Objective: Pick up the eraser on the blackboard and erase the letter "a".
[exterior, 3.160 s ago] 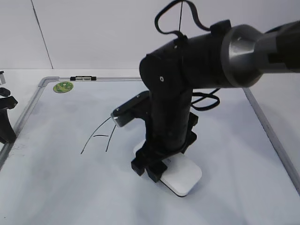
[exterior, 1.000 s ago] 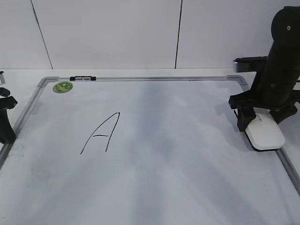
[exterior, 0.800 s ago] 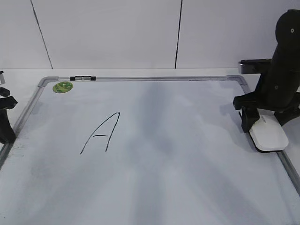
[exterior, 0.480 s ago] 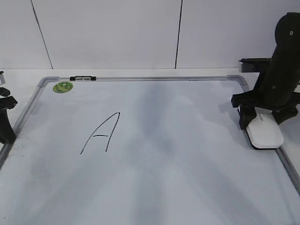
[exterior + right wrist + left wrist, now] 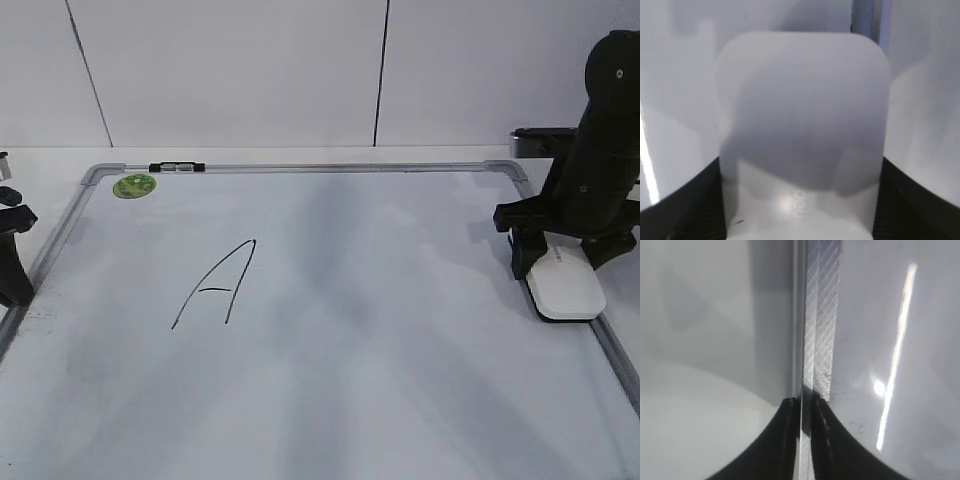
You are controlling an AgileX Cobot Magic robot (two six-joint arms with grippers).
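Eraser [image 5: 567,290]: white rounded-rectangle plastic block, faint grey lettering, unreadable; flat at the right edge of the blackboard [image 5: 400,350], clamped between the right gripper's [image 5: 560,268] fingers. Board is glossy white with a silver metal frame. Black marker capital "A" [image 5: 215,285] left of centre. Left gripper [image 5: 805,440] fingers nearly closed, empty, over the frame. Green round sticker [image 5: 135,185] far-left corner.

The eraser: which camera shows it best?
The right wrist view: the eraser fills the picture, sitting between the right hand's black fingers. The exterior view shows it small, at the blackboard's right edge. The left wrist view shows none of it.
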